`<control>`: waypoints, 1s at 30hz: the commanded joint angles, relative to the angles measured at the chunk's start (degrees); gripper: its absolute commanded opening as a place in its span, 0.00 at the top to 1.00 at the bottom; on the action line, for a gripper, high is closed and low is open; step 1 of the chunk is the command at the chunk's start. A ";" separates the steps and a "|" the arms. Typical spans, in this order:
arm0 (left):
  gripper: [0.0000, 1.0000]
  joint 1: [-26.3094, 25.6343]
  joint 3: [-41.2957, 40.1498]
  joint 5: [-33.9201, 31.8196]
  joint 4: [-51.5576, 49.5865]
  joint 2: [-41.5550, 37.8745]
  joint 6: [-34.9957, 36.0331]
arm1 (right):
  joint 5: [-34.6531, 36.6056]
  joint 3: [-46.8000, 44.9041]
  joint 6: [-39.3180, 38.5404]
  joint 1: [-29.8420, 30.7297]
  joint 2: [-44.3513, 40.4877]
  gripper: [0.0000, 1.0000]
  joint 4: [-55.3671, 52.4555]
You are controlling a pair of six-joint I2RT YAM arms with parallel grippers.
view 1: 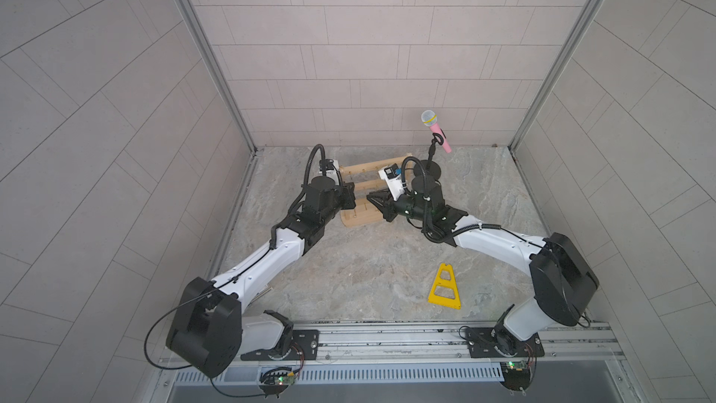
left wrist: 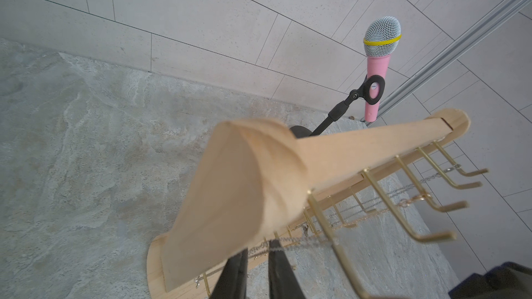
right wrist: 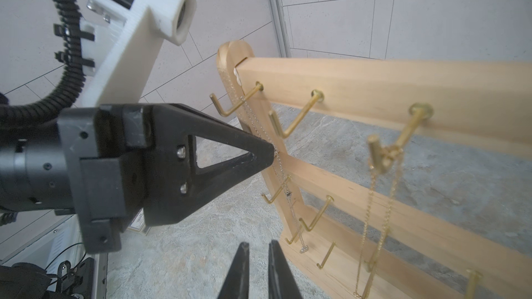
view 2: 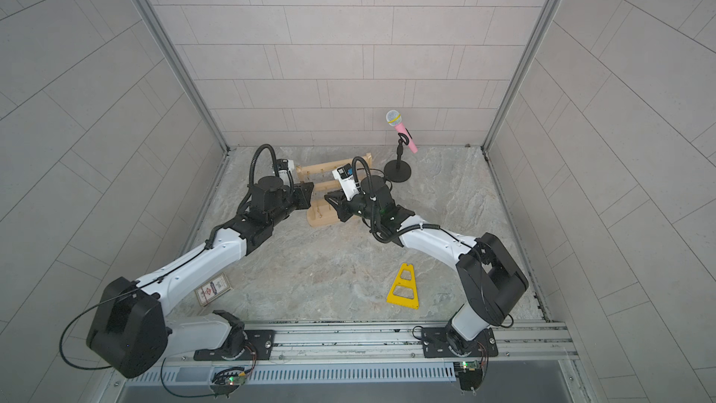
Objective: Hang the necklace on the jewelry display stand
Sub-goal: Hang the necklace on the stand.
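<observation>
The jewelry display stand [view 1: 358,219] stands upright near the back of the table [view 1: 368,277], and both arms reach in to it. In the right wrist view, the silver necklace [right wrist: 288,193] is looped over the first hook [right wrist: 241,100] on the top bar [right wrist: 374,81], right by the post. Its thin chain runs down past the middle bar, and a little charm dangles low near the bottom bar. So the main job looks done, or very nearly. The chain is on a hook and hangs from it.

The left fingers [left wrist: 233,277] are right at that chain, and their tips meet it about halfway down. Lower on the fingers there is a small gap between them. The tips are blurry, so I cannot tell if they pinch the chain or only brush it. The right fingers [right wrist: 240,271] are a little apart with nothing between them, just in front of the stand near its lower bars.

A gold necklace [right wrist: 367,214] hangs on another hook of the same bar, off to the side.

What is left, I think, is small — let go of the chain if it is held, then pull both arms back without tugging it off the hook.
</observation>
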 commanded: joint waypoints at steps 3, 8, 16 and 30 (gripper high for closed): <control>0.81 -0.37 0.68 -2.12 -0.52 -1.43 1.16 | -0.56 -0.53 0.30 -0.25 0.83 0.84 1.38; 0.81 -0.39 0.58 -2.39 -0.73 -1.46 1.34 | -0.65 -0.54 0.65 -0.29 0.90 0.84 1.61; 0.88 -0.47 1.28 0.21 -0.11 -0.40 1.16 | -0.48 -0.91 0.44 -0.29 0.71 0.84 1.62; 0.97 -0.63 1.10 0.78 -1.00 -1.58 1.40 | -0.43 -1.37 0.75 -0.34 0.40 0.84 1.87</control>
